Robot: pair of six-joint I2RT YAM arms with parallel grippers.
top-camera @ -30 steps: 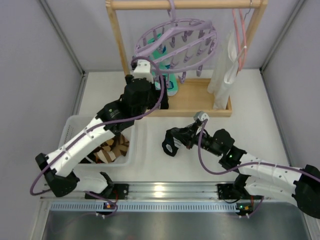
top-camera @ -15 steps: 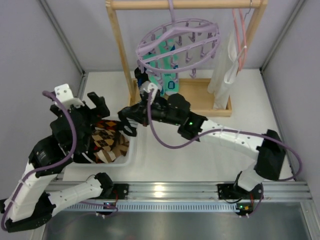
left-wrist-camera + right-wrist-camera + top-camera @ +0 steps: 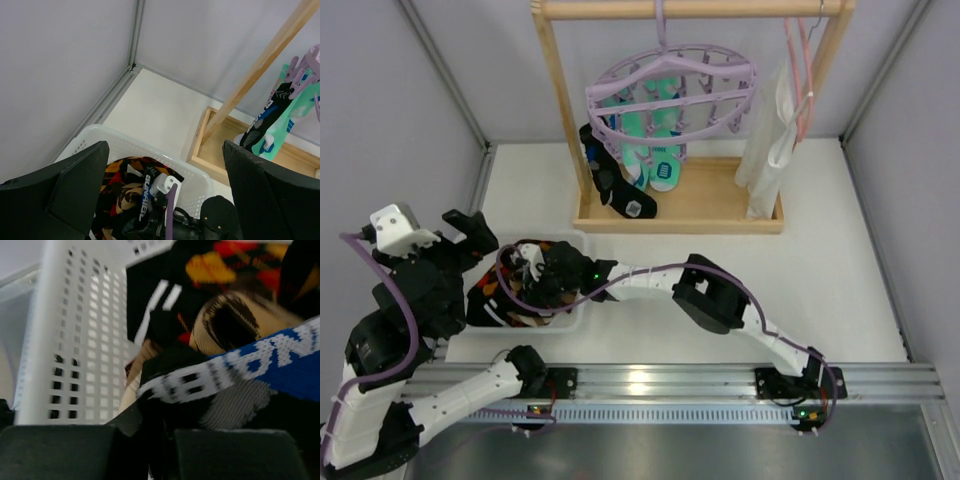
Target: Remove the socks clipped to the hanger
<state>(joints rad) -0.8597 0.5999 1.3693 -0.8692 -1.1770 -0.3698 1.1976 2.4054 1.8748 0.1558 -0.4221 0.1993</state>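
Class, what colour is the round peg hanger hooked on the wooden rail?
The hanger is pale lavender, shown best in the top external view.

right gripper (image 3: pixel 534 274) crowds basket (image 3: pixel 190 185), hanger (image 3: pixel 670 88) unobstructed

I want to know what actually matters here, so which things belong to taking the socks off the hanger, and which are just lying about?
Part of the job: purple round hanger; teal socks and dark sock clipped on it; white basket holding more socks; right gripper down in the basket.
Just there: white cloth; pink hanger; wooden rack.
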